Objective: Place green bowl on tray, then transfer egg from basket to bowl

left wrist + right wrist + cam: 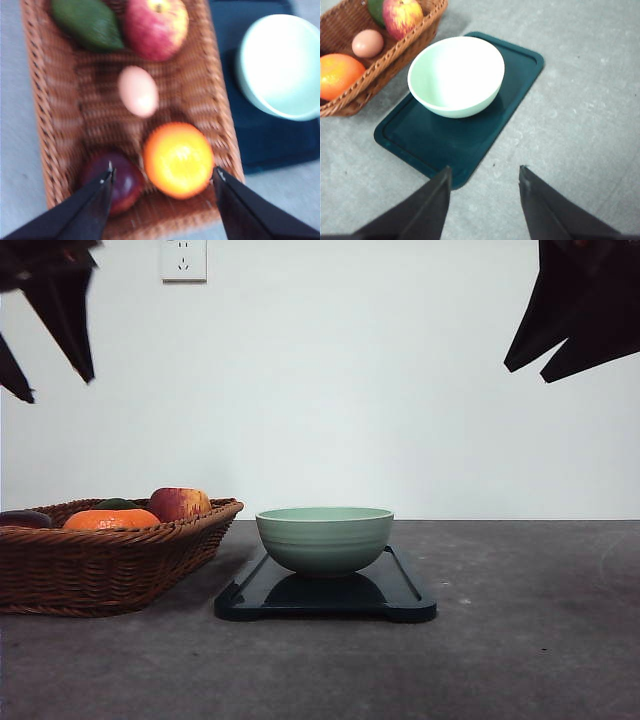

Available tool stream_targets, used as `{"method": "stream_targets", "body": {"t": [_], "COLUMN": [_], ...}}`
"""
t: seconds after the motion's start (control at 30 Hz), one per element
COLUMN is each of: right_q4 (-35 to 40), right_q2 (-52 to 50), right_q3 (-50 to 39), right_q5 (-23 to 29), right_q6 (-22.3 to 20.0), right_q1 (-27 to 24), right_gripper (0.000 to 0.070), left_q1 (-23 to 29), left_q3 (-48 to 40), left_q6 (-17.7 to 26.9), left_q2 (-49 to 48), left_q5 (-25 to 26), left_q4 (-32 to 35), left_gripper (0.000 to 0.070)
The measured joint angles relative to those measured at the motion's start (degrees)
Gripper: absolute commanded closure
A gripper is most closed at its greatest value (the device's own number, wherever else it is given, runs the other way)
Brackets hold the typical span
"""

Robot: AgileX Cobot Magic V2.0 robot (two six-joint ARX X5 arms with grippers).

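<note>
The green bowl (324,538) stands upright and empty on the dark tray (405,595) at the table's middle; it also shows as the bowl (456,75) on the tray (460,145). The egg (138,91) lies on the floor of the wicker basket (45,115), among the fruit. My left gripper (161,180) hangs open above the basket, its fingers well above the fruit. My right gripper (485,177) is open over the table, just off the tray's edge, holding nothing.
In the basket (110,560) at the left lie an orange (178,160), a red-yellow apple (156,27), a green fruit (87,22) and a dark purple fruit (120,182). Both arms (60,300) hang high at the upper corners. A wall socket (183,260) sits on the wall behind.
</note>
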Motion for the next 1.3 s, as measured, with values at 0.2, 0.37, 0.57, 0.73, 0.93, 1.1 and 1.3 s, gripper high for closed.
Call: {"method": "stream_targets", "body": {"t": [0.2,0.37,0.57,0.73,0.93,1.1,1.3], "right_q4": [0.0,0.2,0.24,0.24,0.24,0.24,0.24], "right_q2": [0.0,0.0,0.0,0.0,0.0,0.0,0.0], "right_q3": [0.0,0.0,0.0,0.0,0.0,0.0,0.0], "right_q5": [0.0,0.01,0.04,0.04,0.04,0.04,0.04], "right_q6": [0.0,0.0,0.0,0.0,0.0,0.0,0.0], "right_q1": [-0.02,-0.01,-0.02,-0.02,-0.01,-0.02,-0.02], "right_gripper": [0.0432,0.0432,0.0432,0.0432,0.0432,0.0432,0.0432], "left_q1": [-1.05,-1.67,-2.49,-3.08,-3.3,-3.4,-3.51], "left_q3": [7.14,8.77,8.77,8.79,8.86,8.86,8.86], "left_q6": [-0.18,-1.74,-2.61,-2.64,-2.64,-2.64,-2.69], "left_q2": [9.78,16.17,21.11,23.07,26.13,28.52,29.74], "left_q5": [-1.24,-2.11,-5.1,-5.88,-8.58,-8.65,-8.65], "left_q4": [0.81,3.97,7.79,10.59,10.61,10.04,10.13], "left_gripper": [0.0304,0.0303,0.0302,0.0302,0.0302,0.0302,0.0302]}}
